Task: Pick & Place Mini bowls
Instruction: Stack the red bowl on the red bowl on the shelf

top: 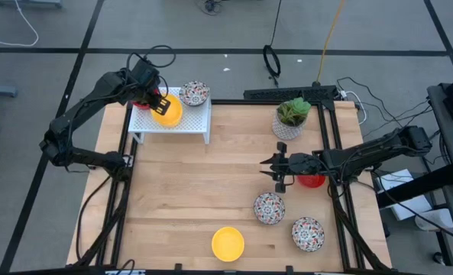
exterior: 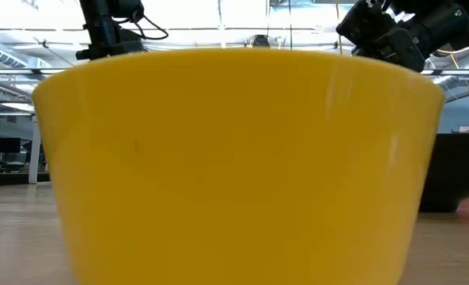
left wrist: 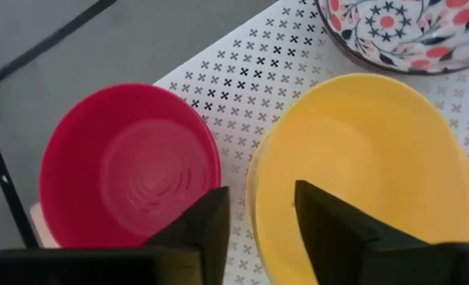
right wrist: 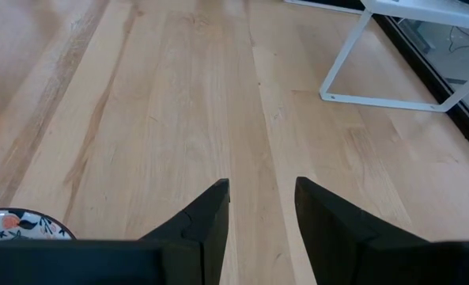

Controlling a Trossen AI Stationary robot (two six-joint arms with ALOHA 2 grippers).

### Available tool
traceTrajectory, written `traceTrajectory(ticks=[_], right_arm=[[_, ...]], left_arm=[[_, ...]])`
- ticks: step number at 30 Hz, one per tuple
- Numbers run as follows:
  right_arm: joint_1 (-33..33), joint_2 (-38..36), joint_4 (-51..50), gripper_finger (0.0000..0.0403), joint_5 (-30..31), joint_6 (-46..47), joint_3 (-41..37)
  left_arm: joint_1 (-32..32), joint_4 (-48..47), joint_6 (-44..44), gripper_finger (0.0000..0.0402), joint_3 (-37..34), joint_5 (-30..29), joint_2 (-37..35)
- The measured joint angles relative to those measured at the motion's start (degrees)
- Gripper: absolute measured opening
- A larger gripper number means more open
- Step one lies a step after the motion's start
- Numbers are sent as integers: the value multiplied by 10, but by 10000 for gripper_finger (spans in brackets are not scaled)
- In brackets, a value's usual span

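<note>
On the white perforated rack (top: 188,121) at the far left stand a red mini bowl (left wrist: 131,170), a yellow mini bowl (left wrist: 368,166) and a speckled mini bowl (top: 195,93). My left gripper (left wrist: 262,214) hovers open above the rack (left wrist: 242,71), one finger over the gap between red and yellow, the other over the yellow bowl's inside. My right gripper (top: 276,172) is open above the bare table at centre right. Beside it a red bowl (top: 312,181) sits under the right arm. Two speckled bowls (top: 269,207) (top: 308,234) and a yellow bowl (top: 228,243) rest on the table's near part. My left gripper has the yellow bowl's rim (left wrist: 256,190) between its open fingers, coming from above and slanting down. Whether either finger touches the rim, I cannot tell. The bowl sits upright on the rack.
A white pot with a green plant (top: 291,118) stands at the far right. The near yellow bowl (exterior: 234,158) fills the low view. The right wrist view shows bare wood, the rack's leg (right wrist: 392,99) and a speckled bowl's rim (right wrist: 17,223). Black frame rails border the table.
</note>
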Motion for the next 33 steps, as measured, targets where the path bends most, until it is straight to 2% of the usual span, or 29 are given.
traceTrajectory(ticks=[3, 7, 9, 13, 17, 20, 26, 28, 31, 33], right_arm=[[0, 0, -7, 132, 33, 20, 0], [0, -2, -65, 132, 132, 51, 0], [0, -3, -102, 132, 162, 72, 0], [0, -4, -188, 132, 163, 134, 21], [0, -5, -292, 132, 160, 198, 68], [0, -5, -348, 132, 113, 246, 91], [3, -5, -407, 132, -95, 356, 94], [11, -5, -426, 132, -147, 400, 94], [30, -5, -447, 132, -182, 450, 94], [45, -5, -470, 132, -183, 478, 94]], left_arm=[[0, 0, 44, 169, 0, -2, 0], [0, 1, 80, 182, 0, -2, 0], [0, -1, 97, 183, 3, -10, 0], [0, 0, 109, 184, 30, -47, 0], [0, 2, 98, 184, 72, -48, 0], [-4, 2, 58, 184, 92, -23, -1], [-19, 0, 22, 184, 91, 73, 0], [-30, 1, 22, 184, 90, 92, 0], [-52, 3, 22, 184, 90, 96, 0], [-66, 5, 21, 184, 90, 96, 0]])
